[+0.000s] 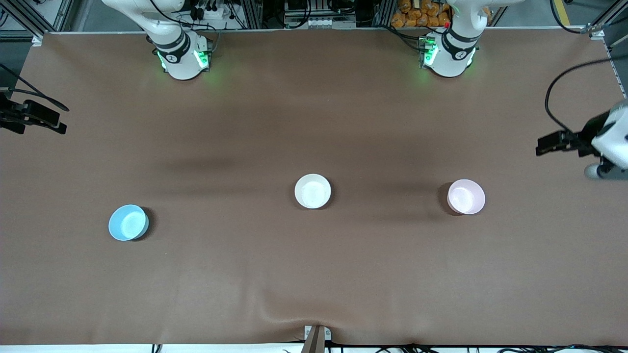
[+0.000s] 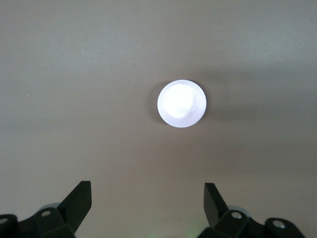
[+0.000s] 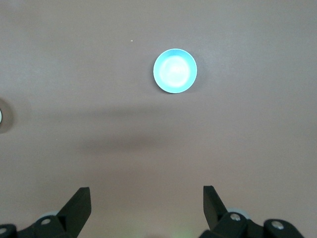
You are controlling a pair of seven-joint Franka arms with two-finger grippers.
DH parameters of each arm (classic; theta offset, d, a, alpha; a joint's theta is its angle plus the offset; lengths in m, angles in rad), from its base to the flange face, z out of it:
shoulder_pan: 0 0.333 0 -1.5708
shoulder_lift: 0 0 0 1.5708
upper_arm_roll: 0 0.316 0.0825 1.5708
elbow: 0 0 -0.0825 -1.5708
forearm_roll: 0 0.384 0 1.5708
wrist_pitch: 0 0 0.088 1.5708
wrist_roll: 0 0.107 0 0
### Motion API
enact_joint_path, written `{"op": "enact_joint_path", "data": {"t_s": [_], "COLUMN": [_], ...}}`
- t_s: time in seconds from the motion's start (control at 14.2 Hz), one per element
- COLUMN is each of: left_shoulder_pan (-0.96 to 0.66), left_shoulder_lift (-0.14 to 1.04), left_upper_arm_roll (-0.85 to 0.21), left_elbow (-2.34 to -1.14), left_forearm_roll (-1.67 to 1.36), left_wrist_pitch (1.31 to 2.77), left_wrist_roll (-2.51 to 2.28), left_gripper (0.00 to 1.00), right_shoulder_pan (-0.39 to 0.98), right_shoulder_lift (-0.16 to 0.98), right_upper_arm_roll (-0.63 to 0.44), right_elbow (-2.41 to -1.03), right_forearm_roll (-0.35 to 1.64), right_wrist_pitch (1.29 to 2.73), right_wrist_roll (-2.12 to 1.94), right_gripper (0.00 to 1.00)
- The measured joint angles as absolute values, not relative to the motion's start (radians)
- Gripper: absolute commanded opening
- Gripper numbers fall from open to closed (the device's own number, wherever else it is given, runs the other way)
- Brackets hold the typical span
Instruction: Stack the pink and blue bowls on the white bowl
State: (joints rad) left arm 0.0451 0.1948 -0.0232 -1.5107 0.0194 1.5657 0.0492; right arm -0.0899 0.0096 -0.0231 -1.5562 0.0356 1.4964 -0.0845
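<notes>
The white bowl (image 1: 312, 191) sits upright at the table's middle. The pale pink bowl (image 1: 466, 196) sits toward the left arm's end and shows in the left wrist view (image 2: 182, 103). The light blue bowl (image 1: 128, 222) sits toward the right arm's end, a little nearer the front camera, and shows in the right wrist view (image 3: 175, 70). My left gripper (image 1: 559, 142) (image 2: 147, 191) hangs open and empty, high over the table's edge at its end. My right gripper (image 1: 29, 117) (image 3: 146, 193) hangs open and empty, high over the table's edge at its end.
The brown table cover (image 1: 314, 274) has a wrinkle by a clamp (image 1: 316, 336) at its near edge. Both arm bases (image 1: 181, 59) (image 1: 449, 56) stand along the table edge farthest from the front camera. A sliver of the white bowl (image 3: 1, 119) shows at the right wrist view's edge.
</notes>
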Motion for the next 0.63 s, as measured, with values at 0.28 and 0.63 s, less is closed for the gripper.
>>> {"op": "enact_joint_path", "data": {"t_s": [0.28, 0.63], "left_shoulder_pan": [0.051, 0.051], "left_shoulder_lift": [0.260, 0.267], "left_upper_arm_roll": [-0.024, -0.024], "left_elbow": [-1.613, -1.767], "left_forearm_roll": [0.019, 0.021], "left_wrist_pitch": [1.756, 1.926], "left_wrist_roll": [0.088, 0.095], "left_gripper": [1.00, 1.00], "right_shoulder_pan": [-0.100, -0.100], "right_shoulder_lift": [0.010, 0.010], "right_upper_arm_roll": [-0.023, -0.023], "right_elbow": [-1.557, -1.557], "right_forearm_roll": [0.036, 0.036], "right_wrist_pitch": [1.496, 1.495], "right_wrist_roll": [-0.108, -0.110], "right_gripper": [1.00, 1.00]}}
